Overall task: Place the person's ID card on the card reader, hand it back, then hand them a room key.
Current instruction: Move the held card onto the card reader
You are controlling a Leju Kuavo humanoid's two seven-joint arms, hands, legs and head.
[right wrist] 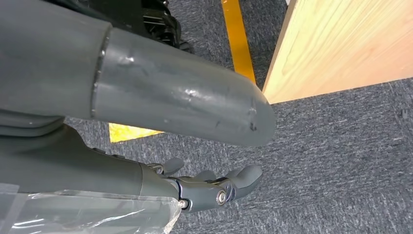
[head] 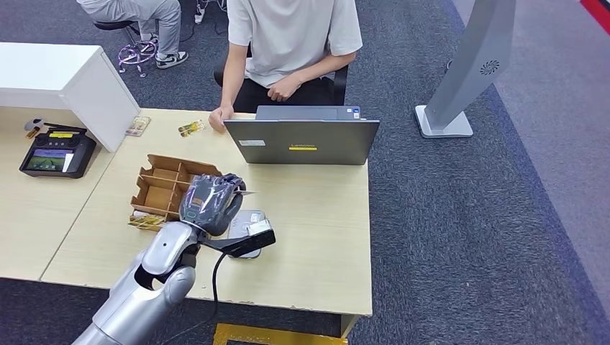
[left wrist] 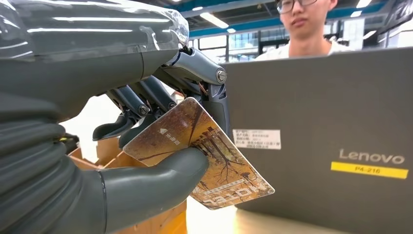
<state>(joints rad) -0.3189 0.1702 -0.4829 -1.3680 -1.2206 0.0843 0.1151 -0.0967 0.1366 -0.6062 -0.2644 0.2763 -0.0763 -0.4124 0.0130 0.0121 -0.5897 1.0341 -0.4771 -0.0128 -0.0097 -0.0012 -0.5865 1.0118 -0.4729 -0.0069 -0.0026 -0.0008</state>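
My left hand (head: 210,203) hovers over the middle of the table and pinches a brown card with a tree picture (left wrist: 204,156) between thumb and fingers. One corner of the card (head: 247,192) pokes out toward the laptop. Just under the hand lies the pale grey card reader (head: 253,215), partly hidden by my wrist. A cardboard divider box (head: 162,188) stands to the left of the hand, with a card (head: 146,222) at its near edge. My right hand (right wrist: 214,187) hangs beside the table over the carpet, fingers apart, holding nothing.
A person sits behind a grey laptop (head: 302,140), one of their hands (head: 219,115) on the table's far edge. Two small cards (head: 190,128) lie nearby. A black controller (head: 56,153) and a white box (head: 65,79) sit at the left. The table's near right part is bare.
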